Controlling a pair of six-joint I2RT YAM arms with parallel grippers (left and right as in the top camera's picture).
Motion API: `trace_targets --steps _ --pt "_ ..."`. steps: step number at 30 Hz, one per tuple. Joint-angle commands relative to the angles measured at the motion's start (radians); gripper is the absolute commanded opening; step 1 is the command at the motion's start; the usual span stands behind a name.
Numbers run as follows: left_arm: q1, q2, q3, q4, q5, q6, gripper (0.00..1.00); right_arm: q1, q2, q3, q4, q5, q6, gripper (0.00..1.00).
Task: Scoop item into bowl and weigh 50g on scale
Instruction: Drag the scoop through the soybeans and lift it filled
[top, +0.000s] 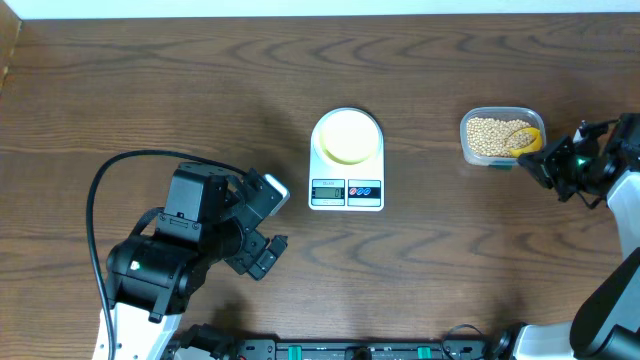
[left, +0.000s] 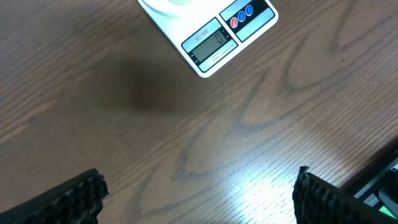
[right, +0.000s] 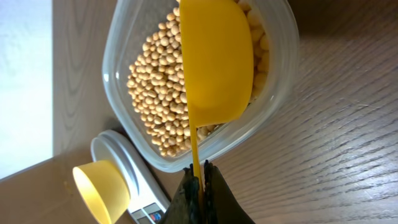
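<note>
Closest to me, on the near left, my left gripper hangs over the brown wooden table with its fingers spread wide and nothing between them. A bit farther, in the middle of the table, sits the flat white kitchen scale. Its little screen faces me and seems to show zero. On the far part of the scale stands the small round pale yellow bowl, and it looks empty to me. Over on the right, my right gripper is pressed tight on the thin handle of a bright yellow plastic scoop. The cup of the scoop is down in the clear plastic tub with rounded corners, on top of the small round tan beans that fill it. I cannot tell if the scoop has any beans in it. So I think we are only at the start: the scoop is in hand and in the beans, but no beans are in the bowl yet. All the carrying, pouring and weighing is left to do.
</note>
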Motion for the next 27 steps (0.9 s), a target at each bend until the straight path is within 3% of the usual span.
trace_targets --steps 1,11,27 --pt "0.006 0.002 0.033 -0.002 -0.006 0.006 0.98 -0.032 0.007 -0.012 -0.007 -0.060 -0.018 0.01" --pt "0.006 0.002 0.033 -0.002 -0.006 0.006 0.98 -0.098 0.007 -0.012 -0.003 -0.259 -0.089 0.01" --pt "0.006 0.002 0.033 -0.002 -0.006 0.005 0.98 -0.098 0.007 -0.012 0.000 -0.392 -0.150 0.01"
